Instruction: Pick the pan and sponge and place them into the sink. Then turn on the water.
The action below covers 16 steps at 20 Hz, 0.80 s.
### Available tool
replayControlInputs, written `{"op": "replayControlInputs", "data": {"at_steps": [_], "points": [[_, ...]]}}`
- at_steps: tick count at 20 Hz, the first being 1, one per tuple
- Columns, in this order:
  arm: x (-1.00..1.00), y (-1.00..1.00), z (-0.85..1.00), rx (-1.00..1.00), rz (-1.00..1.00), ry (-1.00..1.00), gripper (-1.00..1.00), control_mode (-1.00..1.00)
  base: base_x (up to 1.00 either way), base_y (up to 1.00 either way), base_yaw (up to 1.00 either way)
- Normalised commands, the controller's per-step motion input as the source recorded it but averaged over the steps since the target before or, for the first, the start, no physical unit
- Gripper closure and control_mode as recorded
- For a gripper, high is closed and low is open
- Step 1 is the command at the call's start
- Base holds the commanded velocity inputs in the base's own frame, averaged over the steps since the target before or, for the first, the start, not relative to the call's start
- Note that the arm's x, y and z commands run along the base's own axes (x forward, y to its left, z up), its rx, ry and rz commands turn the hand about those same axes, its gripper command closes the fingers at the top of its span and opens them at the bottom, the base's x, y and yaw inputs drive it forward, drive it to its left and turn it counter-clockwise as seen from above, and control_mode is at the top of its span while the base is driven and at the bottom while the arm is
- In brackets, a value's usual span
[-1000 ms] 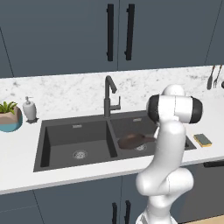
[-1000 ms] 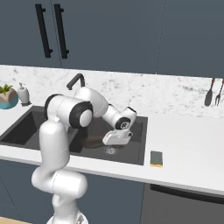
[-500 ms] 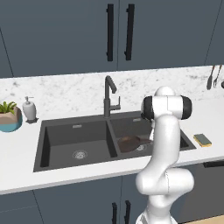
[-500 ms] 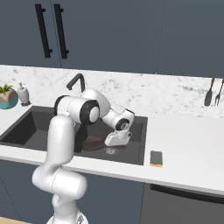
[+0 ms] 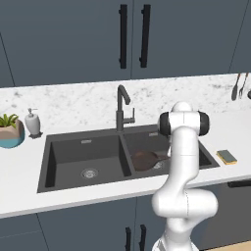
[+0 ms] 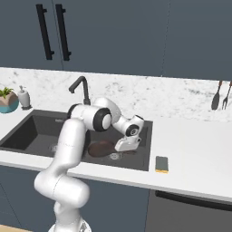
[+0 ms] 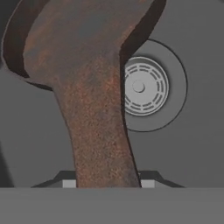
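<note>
The pan (image 5: 143,159) is dark brown and lies low in the right basin of the sink (image 5: 49,162), next to that basin's drain (image 7: 142,86). My gripper (image 6: 123,147) reaches down into the basin and is shut on the pan's long handle (image 7: 98,131), which runs up between the fingertips in the hand view. From the right base view, the pan (image 6: 100,148) sits just left of the hand. The yellow sponge (image 5: 226,156) lies on the counter right of the sink, near the front edge, where the right base view has the sponge (image 6: 161,163) too.
A dark gooseneck faucet (image 5: 121,105) stands behind the divider between the basins. A white soap pump bottle (image 5: 33,122) and a potted plant (image 5: 10,130) sit at the far left. Utensils (image 6: 217,95) hang on the wall at the right. Cabinets close off the space above.
The arm's elbow has swung a little to the left. The gripper stays low in the right basin, still closed on the pan's handle.
</note>
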Motion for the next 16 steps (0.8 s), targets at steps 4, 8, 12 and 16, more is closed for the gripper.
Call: {"op": "replayControlInputs", "data": {"at_steps": [4,8,12,16], "points": [[0.51,-0.03,-0.48,0.0,0.0,0.0,1.0,-1.0,0.0,0.0,0.0],[0.38,0.12,-0.67,-0.07,0.0,0.0,1.0,-1.0,0.0,0.0,0.0],[0.19,0.19,-0.61,-0.08,0.0,0.0,1.0,-1.0,0.0,0.0,0.0],[0.0,0.19,-0.18,-0.04,0.0,-0.03,1.0,-1.0,0.0,0.0,0.0]]}}
